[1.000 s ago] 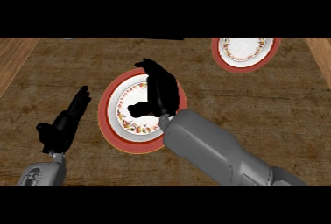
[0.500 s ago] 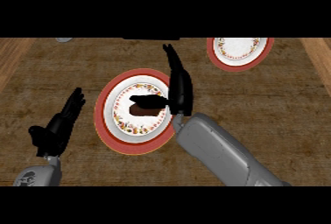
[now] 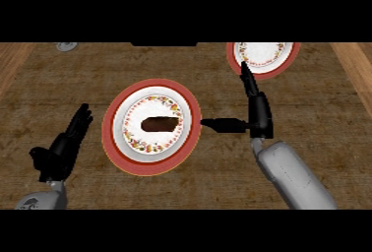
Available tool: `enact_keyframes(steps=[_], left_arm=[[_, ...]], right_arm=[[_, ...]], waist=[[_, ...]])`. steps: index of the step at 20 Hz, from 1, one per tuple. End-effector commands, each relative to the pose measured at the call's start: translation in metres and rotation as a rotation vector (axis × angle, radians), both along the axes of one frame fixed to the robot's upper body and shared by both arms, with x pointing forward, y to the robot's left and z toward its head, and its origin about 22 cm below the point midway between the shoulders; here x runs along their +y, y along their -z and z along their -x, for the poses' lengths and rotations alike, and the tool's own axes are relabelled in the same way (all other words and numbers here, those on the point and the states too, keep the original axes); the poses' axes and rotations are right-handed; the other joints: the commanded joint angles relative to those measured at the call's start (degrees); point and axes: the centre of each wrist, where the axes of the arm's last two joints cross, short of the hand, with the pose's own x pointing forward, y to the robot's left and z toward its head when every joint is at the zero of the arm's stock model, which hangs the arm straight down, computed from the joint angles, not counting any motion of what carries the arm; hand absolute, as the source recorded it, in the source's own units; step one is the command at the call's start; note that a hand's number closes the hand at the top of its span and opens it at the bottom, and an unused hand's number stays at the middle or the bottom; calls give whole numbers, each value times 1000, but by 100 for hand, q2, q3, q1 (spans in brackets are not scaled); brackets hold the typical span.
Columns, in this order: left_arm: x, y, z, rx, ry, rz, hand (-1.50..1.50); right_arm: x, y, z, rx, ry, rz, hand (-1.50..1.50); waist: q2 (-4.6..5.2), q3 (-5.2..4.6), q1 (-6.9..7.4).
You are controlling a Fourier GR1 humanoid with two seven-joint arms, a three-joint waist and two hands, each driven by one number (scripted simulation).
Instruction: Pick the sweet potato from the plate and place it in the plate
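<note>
The sweet potato (image 3: 161,124) lies in the middle of the near plate (image 3: 151,162), a round plate with a red rim and a flowered band, which rests flat on the brown desk (image 3: 94,69). Nothing holds the sweet potato; it sits apart from both hands.

The right hand (image 3: 258,115) is just to the right of this plate, over the bare desk. Its fingers (image 3: 249,83) are straight and point away from the robot, and its thumb (image 3: 222,124) sticks out sideways to the left, its tip close to the plate's right rim but not touching the sweet potato. The hand is open and carries nothing.

Beyond the fingertips of the right hand, at the far edge of the desk, lies the second plate (image 3: 274,72), also red-rimmed with a flowered band, partly cut off by the view's top. The fingertips reach about to its near rim.

The left hand (image 3: 62,147) is to the left of the near plate, near the lower left of the view, fingers straight and relaxed, resting open and holding nothing.

A small grey round thing (image 3: 67,47) sits at the desk's far left edge, well apart from both hands.
</note>
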Motion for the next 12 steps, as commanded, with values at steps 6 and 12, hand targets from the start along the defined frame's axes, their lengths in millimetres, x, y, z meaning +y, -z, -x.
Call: enact_keyframes(steps=[6,12], left_arm=[[-1,-2,1,-12,-5,-5,0],[11,-12,4,-3,-13,7,0]], right_arm=[[-80,30,-7,-23,-91,42,-150],[-92,55,3,-12,-86,71,-150]], waist=[[-12,-5,2],[-18,-6,-1]])
